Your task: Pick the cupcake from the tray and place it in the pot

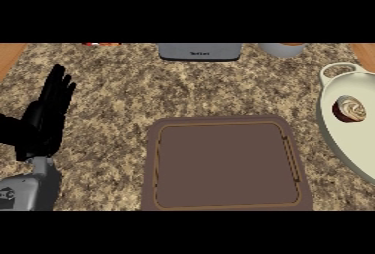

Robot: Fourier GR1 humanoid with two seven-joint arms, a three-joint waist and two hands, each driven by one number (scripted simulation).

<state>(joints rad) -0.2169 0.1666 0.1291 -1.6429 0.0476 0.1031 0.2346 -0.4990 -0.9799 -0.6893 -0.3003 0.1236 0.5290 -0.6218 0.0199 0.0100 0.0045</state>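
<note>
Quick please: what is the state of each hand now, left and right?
Left hand: open, fingers straight up, resting at the left edge, holding nothing.
Right hand: not in view.

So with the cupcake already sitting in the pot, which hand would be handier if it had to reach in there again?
Probably the right, though it is out of view now. The pot with the cupcake lies at the counter's right edge, while the left hand rests open at the far left, beyond the tray.
</note>
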